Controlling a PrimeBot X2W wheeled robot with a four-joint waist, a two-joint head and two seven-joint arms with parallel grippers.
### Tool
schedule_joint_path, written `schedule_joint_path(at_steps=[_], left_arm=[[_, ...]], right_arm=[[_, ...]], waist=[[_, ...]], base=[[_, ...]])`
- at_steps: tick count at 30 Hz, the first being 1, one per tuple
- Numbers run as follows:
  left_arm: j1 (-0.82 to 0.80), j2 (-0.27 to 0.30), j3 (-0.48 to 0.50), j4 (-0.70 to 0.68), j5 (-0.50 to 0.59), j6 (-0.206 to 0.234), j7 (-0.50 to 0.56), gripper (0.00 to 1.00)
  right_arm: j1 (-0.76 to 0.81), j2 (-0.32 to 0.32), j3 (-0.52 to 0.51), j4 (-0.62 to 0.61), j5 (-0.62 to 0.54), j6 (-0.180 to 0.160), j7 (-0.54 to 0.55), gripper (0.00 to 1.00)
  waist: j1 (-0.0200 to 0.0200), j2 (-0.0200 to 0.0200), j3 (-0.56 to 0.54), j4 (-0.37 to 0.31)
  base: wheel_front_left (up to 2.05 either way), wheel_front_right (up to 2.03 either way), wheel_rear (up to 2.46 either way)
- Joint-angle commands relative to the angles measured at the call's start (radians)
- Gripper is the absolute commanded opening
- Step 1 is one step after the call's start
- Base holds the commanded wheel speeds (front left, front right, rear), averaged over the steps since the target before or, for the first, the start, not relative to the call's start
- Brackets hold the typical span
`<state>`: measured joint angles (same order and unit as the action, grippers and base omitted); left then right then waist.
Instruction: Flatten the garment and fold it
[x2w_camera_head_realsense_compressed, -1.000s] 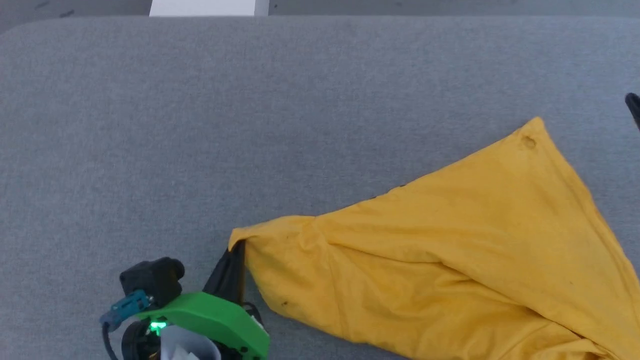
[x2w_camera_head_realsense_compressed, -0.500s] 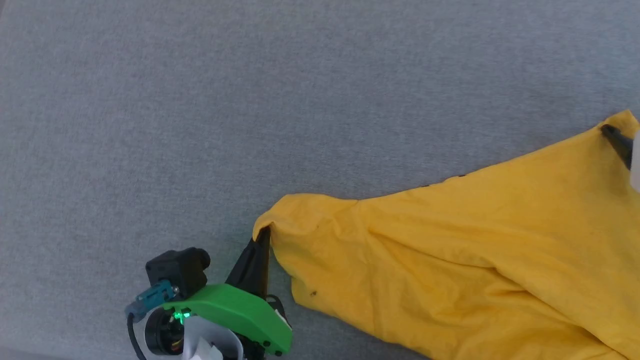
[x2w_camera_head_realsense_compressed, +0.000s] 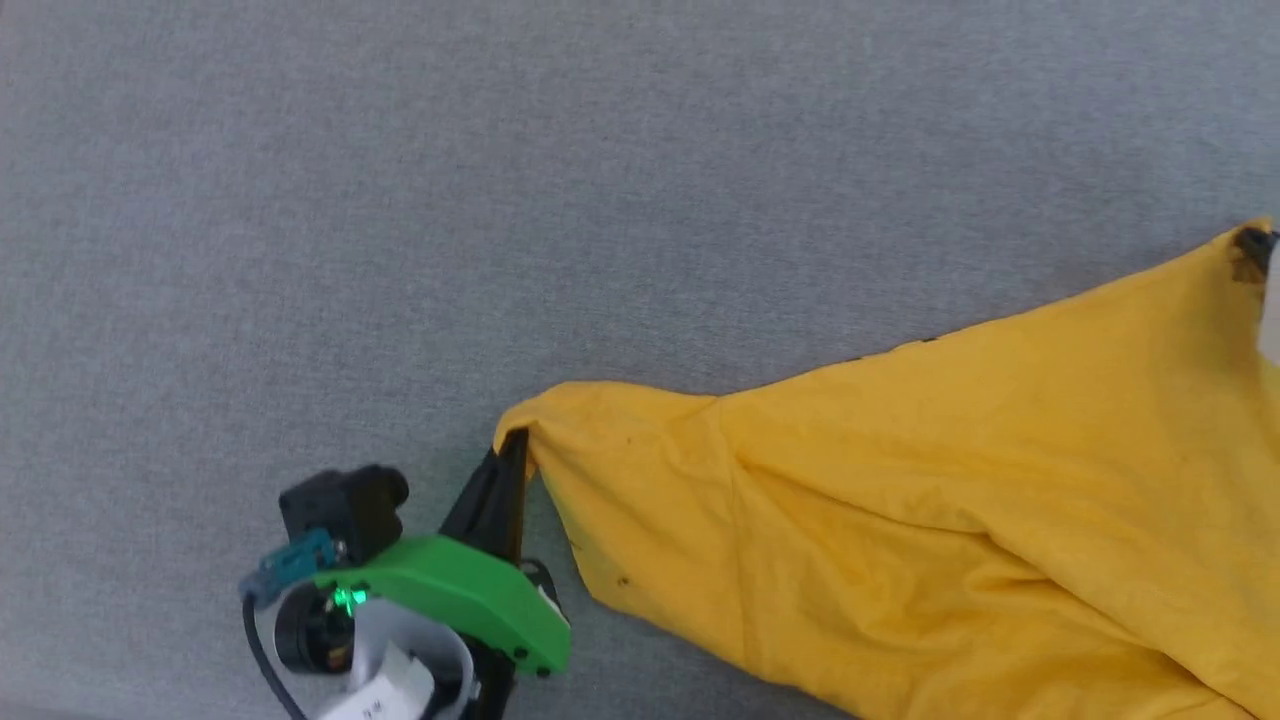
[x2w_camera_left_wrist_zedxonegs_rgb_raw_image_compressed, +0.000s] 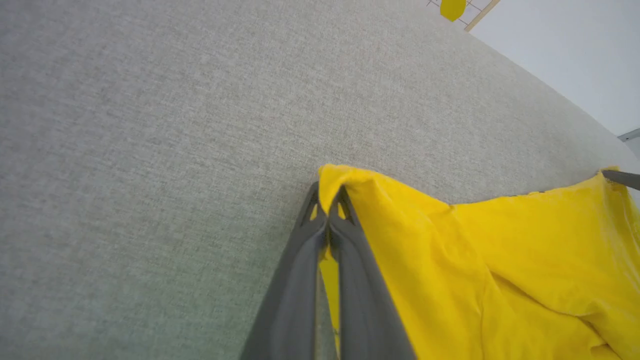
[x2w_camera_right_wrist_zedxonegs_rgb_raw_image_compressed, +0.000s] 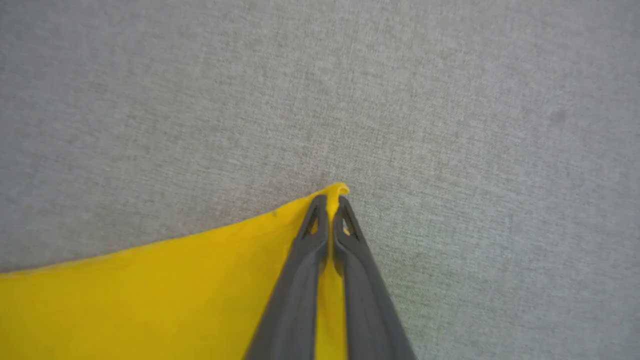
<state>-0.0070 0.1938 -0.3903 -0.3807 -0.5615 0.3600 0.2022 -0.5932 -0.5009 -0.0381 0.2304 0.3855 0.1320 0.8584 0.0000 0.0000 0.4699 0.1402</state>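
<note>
Garment (x2w_camera_head_realsense_compressed: 950, 500) on grey padded surface (x2w_camera_head_realsense_compressed: 500, 200), lower right of head view, cut off by frame edges. Left gripper (x2w_camera_head_realsense_compressed: 512, 445) clamped on nearer corner. Right gripper (x2w_camera_right_wrist_zedxonegs_rgb_raw_image_compressed: 330, 200), clear of the cloth a second earlier, now pinched shut on far corner, with printed side hidden.

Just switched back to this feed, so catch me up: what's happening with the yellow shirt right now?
Both arms have hold of the yellow T-shirt, which lies rumpled on the grey fabric surface. The left pincer is shut on a bunched corner at its left end, the right pincer on the far right corner. The cloth between them is creased, not yet flat, and no fold is made.
</note>
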Motion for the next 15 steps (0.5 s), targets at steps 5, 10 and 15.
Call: schedule_joint_path(at_steps=[5, 10, 15], left_arm=[[-0.140, 0.043, 0.020, 0.058, 0.018, -0.030, 0.045, 0.00], [-0.329, 0.098, 0.044, 0.165, 0.059, -0.055, 0.101, 0.00], [-0.545, 0.146, 0.072, 0.294, 0.100, -0.080, 0.136, 0.00]], right_arm=[[-0.029, 0.062, -0.027, -0.007, 0.000, -0.001, -0.112, 0.00], [-0.078, 0.109, -0.055, 0.006, -0.020, -0.001, -0.210, 0.00], [-0.157, 0.131, -0.063, 0.036, -0.059, -0.001, -0.296, 0.00]], waist=[[0.0000, 0.0000, -0.085, -0.055], [0.0000, 0.0000, -0.170, -0.089], [0.0000, 0.0000, -0.253, -0.119]], base=[[0.00, 0.00, 0.00], [0.00, 0.00, 0.00], [0.00, 0.00, 0.00]])
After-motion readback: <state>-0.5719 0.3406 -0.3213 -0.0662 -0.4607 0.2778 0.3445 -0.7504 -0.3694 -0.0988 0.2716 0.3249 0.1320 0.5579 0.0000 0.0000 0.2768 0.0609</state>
